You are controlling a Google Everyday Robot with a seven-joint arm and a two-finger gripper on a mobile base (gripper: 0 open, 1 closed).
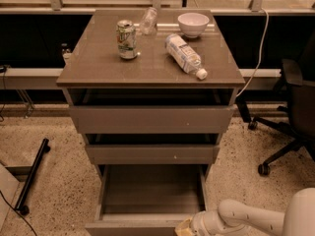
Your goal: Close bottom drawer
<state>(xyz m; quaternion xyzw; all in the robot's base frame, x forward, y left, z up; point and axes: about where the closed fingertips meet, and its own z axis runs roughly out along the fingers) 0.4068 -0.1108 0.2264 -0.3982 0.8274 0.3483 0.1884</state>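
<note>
The bottom drawer point(147, 193) is pulled far out of the grey-brown cabinet, a long shallow empty box; its flat front point(130, 228) lies at the lower edge of the view. My gripper point(185, 227) sits at the right end of that front, at the end of the white arm point(246, 215) that comes in from the lower right. It looks to be touching the drawer front. The middle drawer point(152, 154) and the top drawer point(150, 119) stand slightly out above it.
On the cabinet top stand a soda can point(127, 39), a lying plastic bottle point(184, 55), a white bowl point(193, 23) and a clear bottle point(147, 21). An office chair point(290, 107) stands at the right. A black bar point(32, 176) lies on the speckled floor at the left.
</note>
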